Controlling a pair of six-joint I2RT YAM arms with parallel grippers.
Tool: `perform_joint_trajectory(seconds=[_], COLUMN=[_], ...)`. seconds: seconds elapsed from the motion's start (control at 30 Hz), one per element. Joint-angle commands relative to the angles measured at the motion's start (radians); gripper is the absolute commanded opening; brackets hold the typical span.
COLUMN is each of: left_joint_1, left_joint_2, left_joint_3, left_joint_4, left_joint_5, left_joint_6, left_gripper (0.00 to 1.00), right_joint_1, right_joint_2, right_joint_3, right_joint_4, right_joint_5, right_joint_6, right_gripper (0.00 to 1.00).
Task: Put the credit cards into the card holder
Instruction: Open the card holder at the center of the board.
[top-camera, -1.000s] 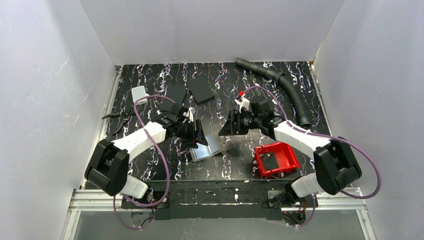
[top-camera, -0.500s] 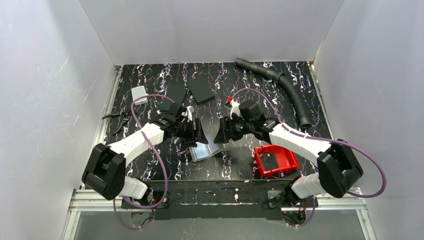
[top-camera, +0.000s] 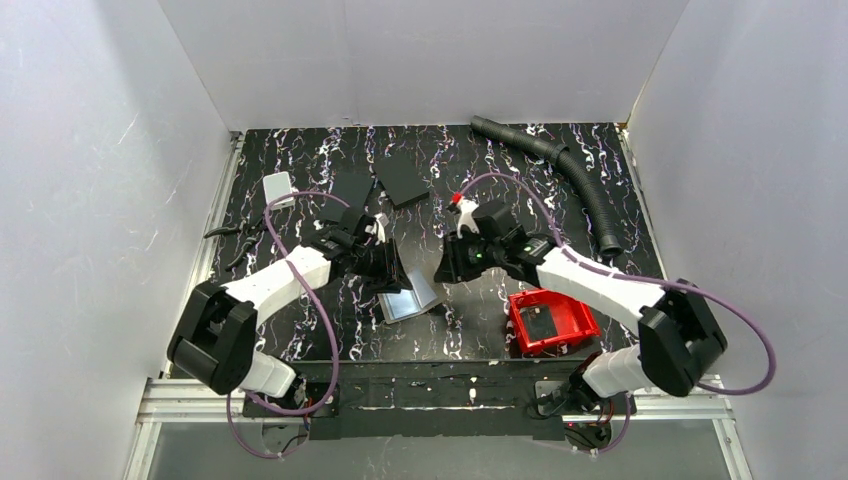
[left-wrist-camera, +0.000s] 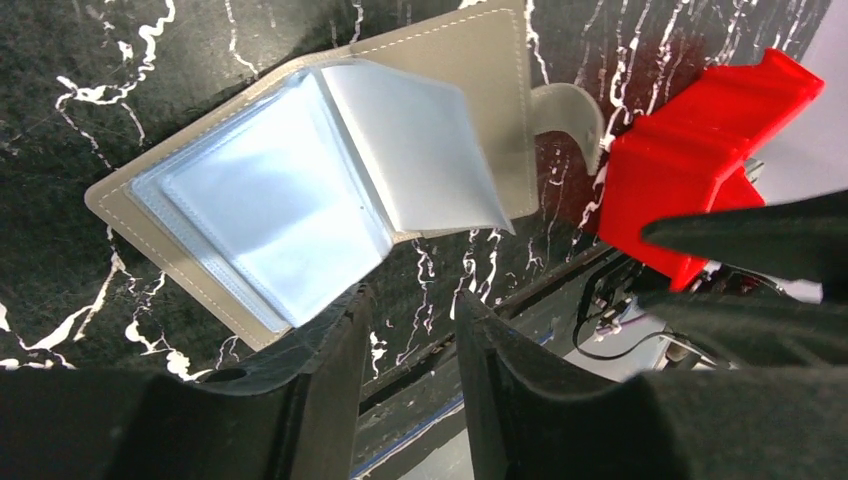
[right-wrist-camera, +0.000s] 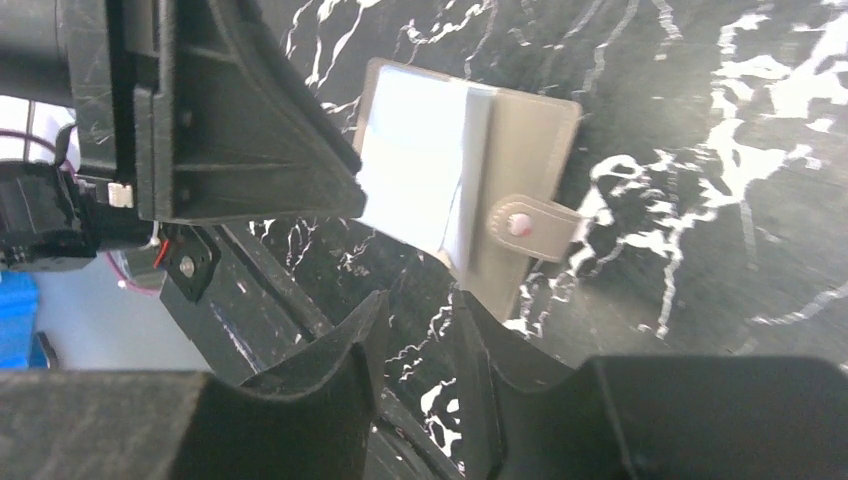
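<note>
Toward the near edge's middle, card holder (left-wrist-camera: 280, 200) lies open (taupe, glossy clear pockets, snap tab); left gripper (left-wrist-camera: 408, 300) and right gripper (right-wrist-camera: 420, 300) slightly parted, empty

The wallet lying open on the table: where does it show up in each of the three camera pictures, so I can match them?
Top external: the wallet lies open at the centre, between the two arms.
Left wrist: the wallet fills the upper middle, clear pockets facing up.
Right wrist: the wallet sits in the upper middle.
Shared landmark: the snap tab in both wrist views; the white-veined black table in all three.
</note>
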Motion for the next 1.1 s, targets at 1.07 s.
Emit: perform_joint_trajectory(seconds=[1.07], left_joint_1=[0.045], left_joint_2=[0.196], left_joint_3=[-0.202], left_joint_4=[0.052], left_joint_5=[-0.175], left_joint_6=[-0.023], left_gripper=[0.00], right_joint_1=[-0.184], right_joint_2=[0.620], right_joint_3=[-0.222], right_joint_4=[0.694], right_joint_5=[-0.223], right_joint_6=[0.119], right_gripper=[0.01])
